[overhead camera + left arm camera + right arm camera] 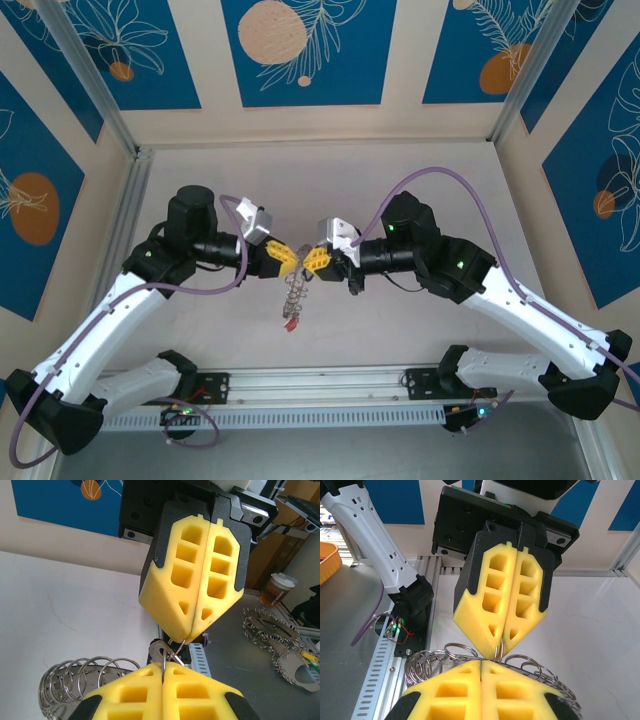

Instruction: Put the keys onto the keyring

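Top view: the left fingers (pixel 283 257) point toward 3 o'clock and the right fingers (pixel 318 258) toward 9 o'clock. Their tips meet almost nose to nose above the middle of the surface (pixel 330 180).

The keys (pixel 293 292) run from that meeting point toward 6 o'clock as a chain-like silvery bunch. The red piece (pixel 289 325) is at its 6 o'clock end.

Left wrist view: the left fingers are pressed together on a thin wire ring of the bunch. One key (pixel 159 652) sits just beyond the tips. Stacked rings (pixel 75 677) lie at 8 o'clock.

Right wrist view: the right fingers are pressed together, with rings fanned out at both sides. A wire loop enters the opposing tips at 12 o'clock.
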